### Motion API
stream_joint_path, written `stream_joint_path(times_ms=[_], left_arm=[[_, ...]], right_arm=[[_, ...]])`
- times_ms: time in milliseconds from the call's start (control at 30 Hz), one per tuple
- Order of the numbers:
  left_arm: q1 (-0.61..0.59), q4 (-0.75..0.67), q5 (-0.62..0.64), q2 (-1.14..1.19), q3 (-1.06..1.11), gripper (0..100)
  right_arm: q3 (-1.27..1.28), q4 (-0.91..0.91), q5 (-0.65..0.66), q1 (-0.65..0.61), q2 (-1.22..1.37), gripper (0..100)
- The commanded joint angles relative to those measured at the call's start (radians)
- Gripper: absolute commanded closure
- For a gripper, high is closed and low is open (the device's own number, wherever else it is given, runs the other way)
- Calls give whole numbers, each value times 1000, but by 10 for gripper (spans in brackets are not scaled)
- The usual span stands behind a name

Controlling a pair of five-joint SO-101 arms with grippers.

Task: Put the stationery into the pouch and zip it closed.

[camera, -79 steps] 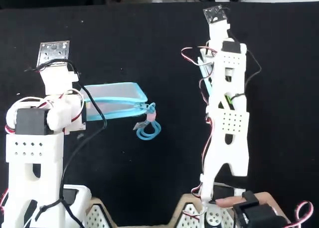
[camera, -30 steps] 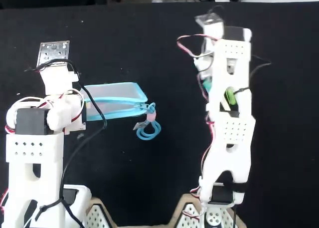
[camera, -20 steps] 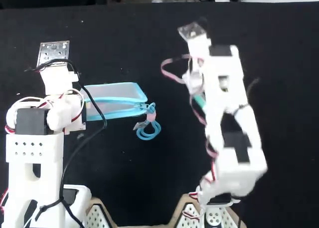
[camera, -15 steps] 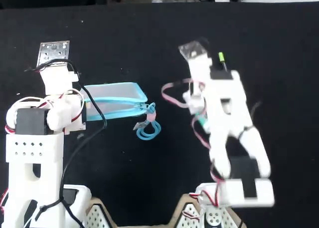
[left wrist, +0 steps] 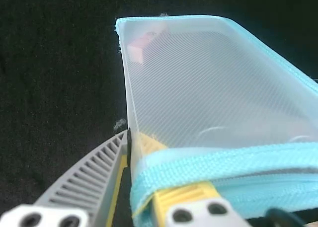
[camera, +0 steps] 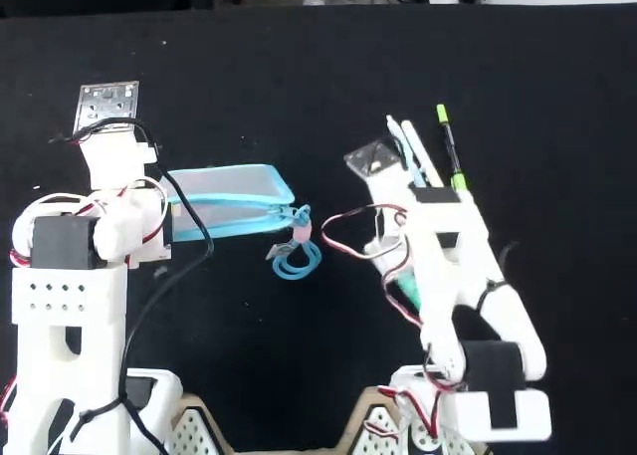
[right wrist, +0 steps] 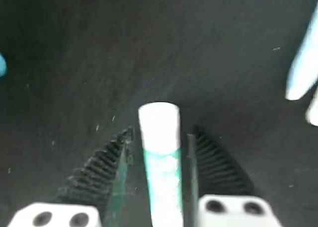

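The right gripper [right wrist: 158,137] has a white-and-teal pen [right wrist: 159,120] between its open toothed jaws, not yet gripped. The pen's blunt end is poking out past the tips on the black surface [right wrist: 99,48]. In the high view its arm is standing at centre right, well apart from the translucent pouch with light-blue trim [camera: 231,188] at centre left. The left gripper [left wrist: 144,187] is pinching the pouch's zipper-side edge, and a pink eraser [left wrist: 141,45] is lying inside.

The step in hand looks like picking up the pen. Next, the pen needs lining up with the zipper mouth, though I cannot tell how far that mouth is standing open. A blue looped zipper cord [camera: 297,261] is trailing just beside the pouch's right end and could be getting in the way. Two pale pens [camera: 410,146] and a black pen with green ends [camera: 450,148] are lying near the right arm's far end, not yet collected.
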Motion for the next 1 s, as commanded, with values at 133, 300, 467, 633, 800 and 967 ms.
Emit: stream_joint_path(times_ms=[133,300,467,633,800,967], left_arm=[[-13,3,8,6,1,970],[-13,3,8,6,1,970],[-13,3,8,6,2,970],[-13,3,8,6,-1,970],[-13,3,8,6,-1,970],[-13,3,8,6,1,970]], right_arm=[[-150,146,51,-9,97,812],[-216,106,52,-5,197,812],[-257,86,52,-5,275,821],[-245,94,48,-3,228,972],[-205,180,49,-3,28,988],[-189,310,46,-11,-300,988]])
